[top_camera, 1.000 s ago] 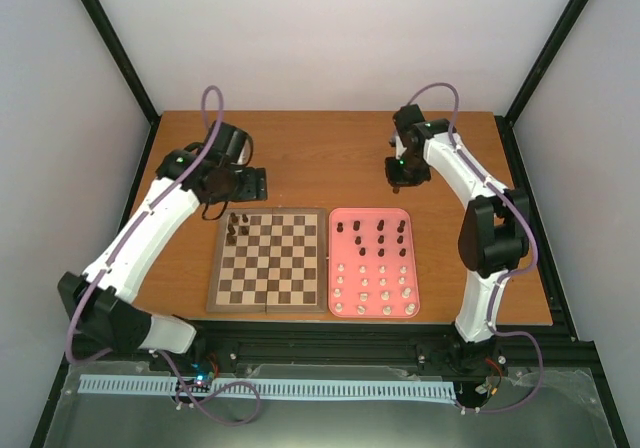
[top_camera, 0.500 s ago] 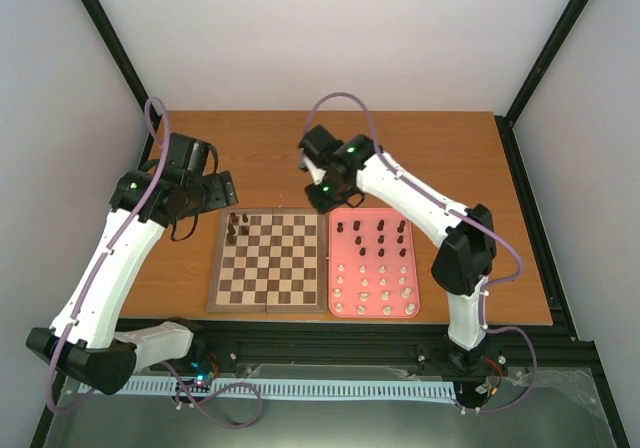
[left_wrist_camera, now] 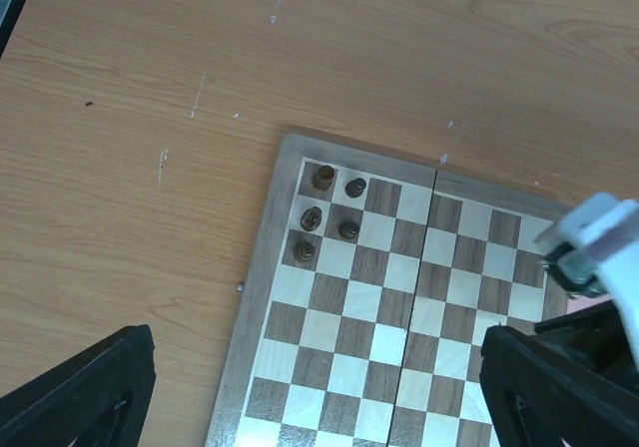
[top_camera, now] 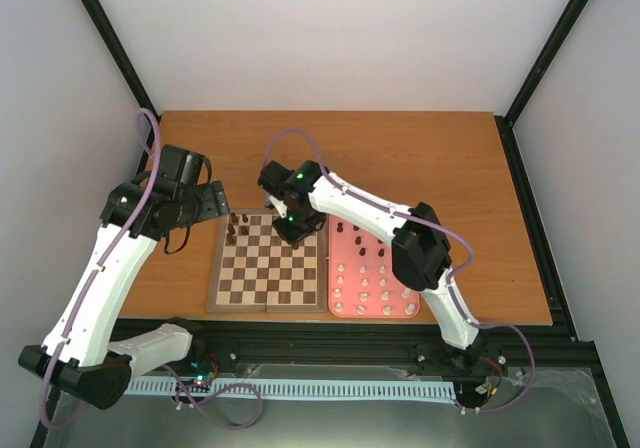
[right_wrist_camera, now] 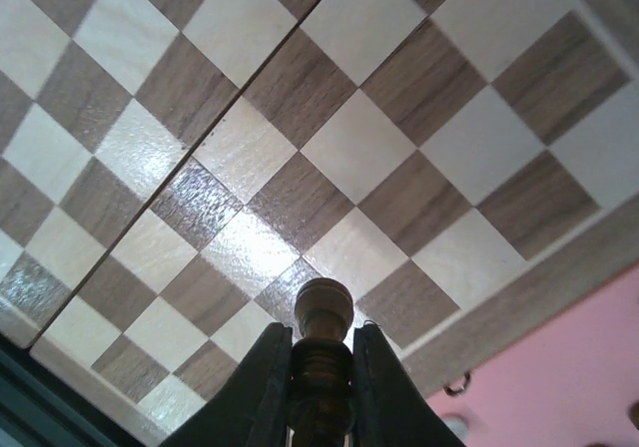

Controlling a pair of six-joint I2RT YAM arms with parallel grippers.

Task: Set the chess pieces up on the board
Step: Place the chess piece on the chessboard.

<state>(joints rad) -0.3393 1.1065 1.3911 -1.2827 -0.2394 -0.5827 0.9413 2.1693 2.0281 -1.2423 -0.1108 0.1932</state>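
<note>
Small dark brown turned piece (right_wrist_camera: 322,312) with a round knob top was pinched in the right gripper (right_wrist_camera: 319,342) over the glossy checkered wooden board (right_wrist_camera: 300,148), five dark pieces (left_wrist_camera: 312,218) stood in one corner, left gripper (left_wrist_camera: 315,367) was spread wide above the scratched brown surface (left_wrist_camera: 150,88)

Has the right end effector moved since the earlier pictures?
Yes. The right end effector went left and nearer, from beyond the pink tray's far edge to above the chessboard's far right squares, holding a dark chess piece.
</note>
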